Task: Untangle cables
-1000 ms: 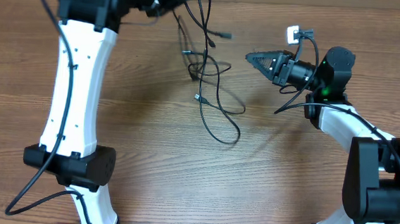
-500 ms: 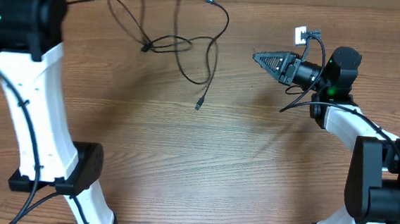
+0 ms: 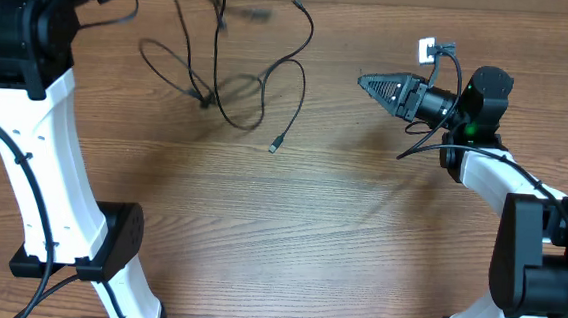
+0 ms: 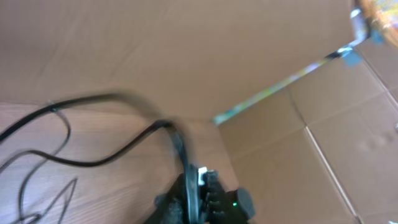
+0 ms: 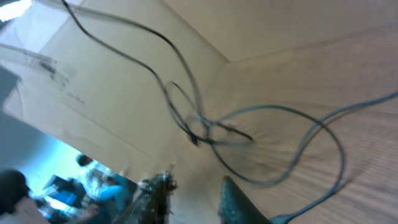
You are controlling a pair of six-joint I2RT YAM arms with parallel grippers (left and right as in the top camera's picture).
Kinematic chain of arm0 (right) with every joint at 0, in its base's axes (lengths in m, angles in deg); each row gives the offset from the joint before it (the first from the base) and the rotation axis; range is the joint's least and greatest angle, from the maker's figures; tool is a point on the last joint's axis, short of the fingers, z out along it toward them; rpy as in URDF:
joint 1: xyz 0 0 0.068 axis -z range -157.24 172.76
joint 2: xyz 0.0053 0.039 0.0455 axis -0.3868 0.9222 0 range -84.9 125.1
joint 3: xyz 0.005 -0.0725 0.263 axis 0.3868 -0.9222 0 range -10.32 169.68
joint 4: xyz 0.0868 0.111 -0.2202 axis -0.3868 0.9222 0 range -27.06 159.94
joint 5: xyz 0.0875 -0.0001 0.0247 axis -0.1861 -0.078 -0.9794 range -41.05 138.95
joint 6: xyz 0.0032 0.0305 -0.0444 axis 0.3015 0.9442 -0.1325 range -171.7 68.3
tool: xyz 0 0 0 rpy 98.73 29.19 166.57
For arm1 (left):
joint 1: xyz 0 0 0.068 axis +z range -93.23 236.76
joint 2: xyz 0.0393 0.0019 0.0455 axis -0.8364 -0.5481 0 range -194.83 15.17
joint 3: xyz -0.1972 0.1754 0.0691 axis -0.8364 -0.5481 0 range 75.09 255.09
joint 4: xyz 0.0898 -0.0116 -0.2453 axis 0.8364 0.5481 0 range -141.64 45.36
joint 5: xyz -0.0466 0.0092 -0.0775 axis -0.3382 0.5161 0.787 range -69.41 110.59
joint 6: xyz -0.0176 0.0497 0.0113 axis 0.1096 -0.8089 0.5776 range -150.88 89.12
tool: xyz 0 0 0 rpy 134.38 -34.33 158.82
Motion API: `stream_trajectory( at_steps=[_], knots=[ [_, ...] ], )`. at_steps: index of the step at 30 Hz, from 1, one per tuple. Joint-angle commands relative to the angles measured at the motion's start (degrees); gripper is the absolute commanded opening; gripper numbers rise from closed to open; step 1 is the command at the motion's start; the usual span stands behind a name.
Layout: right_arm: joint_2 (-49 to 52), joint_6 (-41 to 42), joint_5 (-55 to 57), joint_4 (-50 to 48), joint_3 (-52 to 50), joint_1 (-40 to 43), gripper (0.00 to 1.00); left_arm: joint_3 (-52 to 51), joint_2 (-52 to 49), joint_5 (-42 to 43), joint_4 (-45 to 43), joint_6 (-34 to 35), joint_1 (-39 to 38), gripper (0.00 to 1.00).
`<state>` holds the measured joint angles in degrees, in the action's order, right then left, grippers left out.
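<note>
Where the thin black flexible cables point(image 3: 205, 99) lie: in loose loops across the upper left-centre of the overhead frame, over the brown wood-grain bench point(image 3: 309, 231). Several strands climb to the top edge and blur there. Whether the loops rest on the bench or hang above it cannot be told.
Crossing point: strands meet in a small knot on the left side of the tangle, with loops fanning out to either side.
Plug ends: one small plug point(image 3: 275, 146) is at the lowest point of the tangle. Another point(image 3: 297, 2) is near the top edge, ending a strand that curves right.
Right pincer: black and pointed point(image 3: 365, 82), upper right of the overhead frame, aimed left at the cables and well apart from them. Its wrist view shows the two fingers parted with nothing between them, so it is released.
Left pincer: state cannot be told. Its wrist view is blurred and shows a cable sweeping from the left edge to bottom centre, against brown cardboard point(image 4: 155, 50).
Left arm: white and black point(image 3: 48, 163), along the left edge of the overhead frame.
Right arm: white and black point(image 3: 483, 173), lower right.
</note>
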<state>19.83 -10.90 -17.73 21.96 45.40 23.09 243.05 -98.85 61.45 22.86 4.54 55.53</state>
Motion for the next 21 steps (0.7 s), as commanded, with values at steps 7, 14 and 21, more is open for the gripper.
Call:
stream_trajectory(
  at_steps=[7, 14, 21],
  knots=[
    [-1.1, -0.5, -0.2, -0.5, 0.6, 0.1, 1.00, 0.9, 1.2, -8.3, 7.0, -7.2, -5.2, 0.30],
    [-1.1, -0.5, -0.3, -0.4, 0.6, 0.1, 1.00, 0.9, 1.2, -11.6, 8.6, -7.2, -7.5, 0.32],
    [-1.1, -0.3, -3.1, -0.2, 0.6, -0.1, 1.00, 0.2, 0.8, -25.8, 17.4, -7.2, -8.1, 0.68]
  ],
)
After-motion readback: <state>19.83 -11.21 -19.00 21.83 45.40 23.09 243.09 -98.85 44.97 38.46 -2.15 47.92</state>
